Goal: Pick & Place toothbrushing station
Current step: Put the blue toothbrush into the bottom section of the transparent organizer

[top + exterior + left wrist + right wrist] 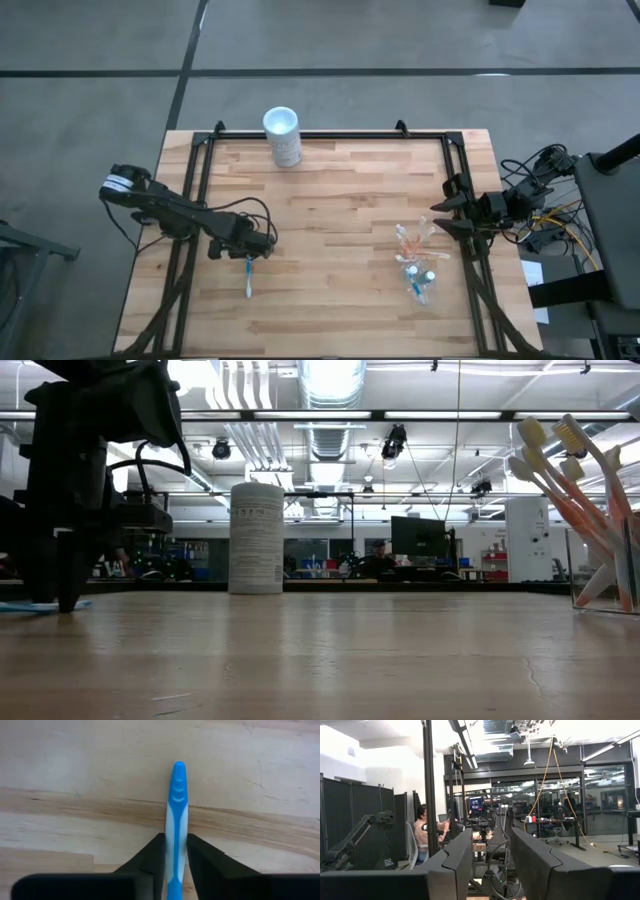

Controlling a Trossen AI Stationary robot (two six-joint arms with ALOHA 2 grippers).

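Toothbrush (177, 820), pinched in left claw (176, 851), is barely visible from above.

One blue-and-white toothbrush (249, 277) lying alone on the table, one clear cup (418, 285) holding several toothbrushes, one white canister (283, 136) standing

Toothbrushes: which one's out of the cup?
The blue-and-white toothbrush, lying flat on the table with the left claw closed on it. The orange-and-white toothbrushes all stand in the clear plastic cup near the right claw.
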